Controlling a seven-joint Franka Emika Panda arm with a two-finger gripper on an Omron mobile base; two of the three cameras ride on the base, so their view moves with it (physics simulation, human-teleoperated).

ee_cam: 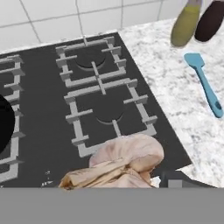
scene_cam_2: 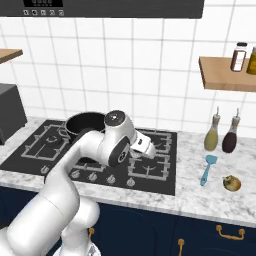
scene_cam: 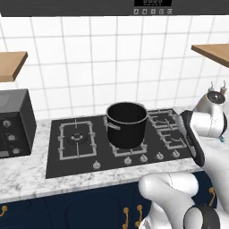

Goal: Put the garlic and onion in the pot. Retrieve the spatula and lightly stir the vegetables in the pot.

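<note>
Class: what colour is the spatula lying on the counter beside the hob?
Light blue; the spatula shows best in the hand view, on the marbled counter.

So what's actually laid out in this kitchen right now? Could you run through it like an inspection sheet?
Surface: marble counter with a black gas hob set in it.
Job's things: black pot upright on a hob burner; garlic bulb at the gripper, over the hob; onion on the counter right of the hob; blue spatula flat beside the onion.
Clutter: two bottles by the wall; black appliance with knobs left of the hob.
Grippers: gripper closed on the garlic bulb.
Cables: nothing seen.
Surroundings: white tiled wall, wooden shelves, blue cabinets below.
</note>
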